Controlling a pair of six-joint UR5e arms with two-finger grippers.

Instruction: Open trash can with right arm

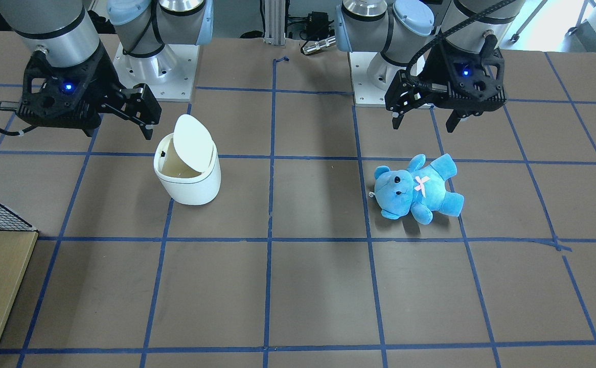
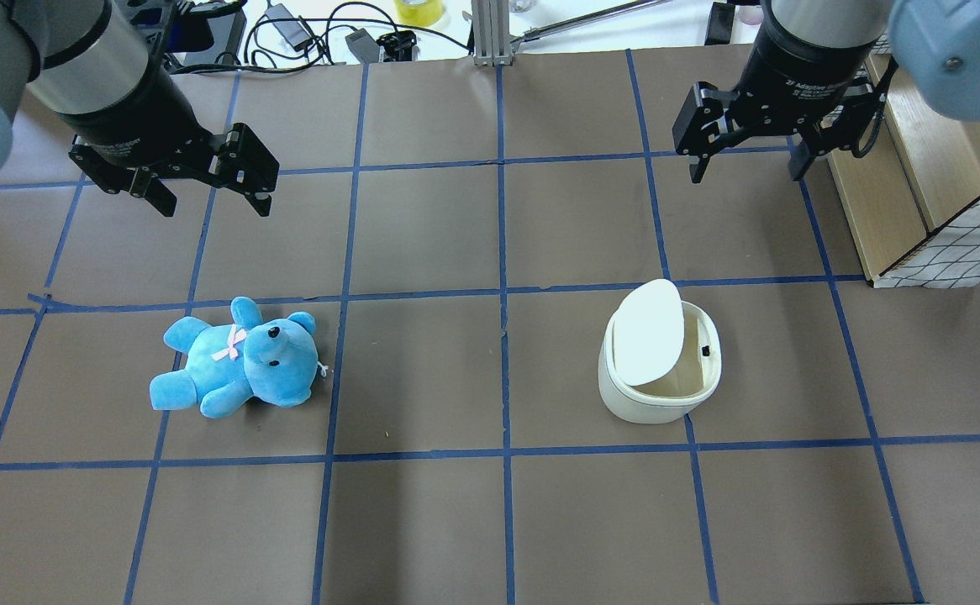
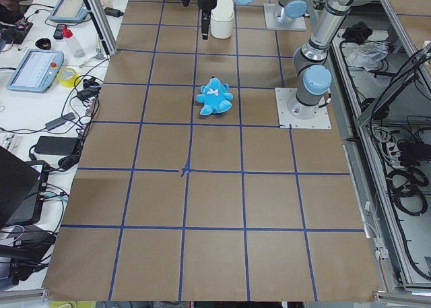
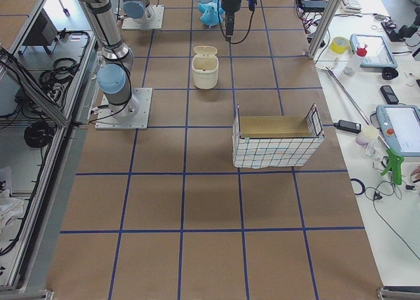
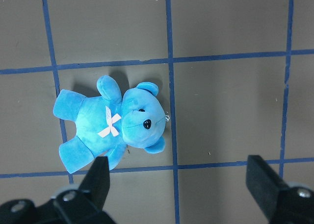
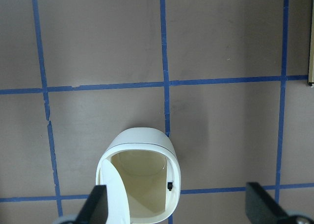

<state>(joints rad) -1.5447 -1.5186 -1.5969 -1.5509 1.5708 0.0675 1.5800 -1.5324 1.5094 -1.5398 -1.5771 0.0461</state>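
Trash can [image 2: 658, 395]: it stands upright on the table [image 2: 423, 504], in your right arm's half, near the right gripper but clear of it; the teddy [image 2: 238, 361] lies well apart on the other side.
Lid [image 2: 648, 332]: it is tipped up steeply over one side of the mouth; the tan inside shows, so the opening looks done or nearly done.
Right gripper [image 2: 745, 172]: its fingers are spread wide with nothing between them; it hangs above the table beyond the can, touching neither body nor lid.
Left gripper [image 2: 214, 206]: likewise spread and empty, hanging above the table beyond the teddy.
Handling: expect a light, hollow shell; you should count on it sliding or tipping under a sideways push, so press down or lift gently.
Where to take hold: use the lid's free rounded edge, away from the hinge; a fingertip nudge should do more than a pinch.
Material: smooth, glossy white plastic that looks stiff, thin-walled and slippery.
Shape: a rounded-square body with a flat lid; a small black catch [image 6: 169, 186] sits on the inner wall.
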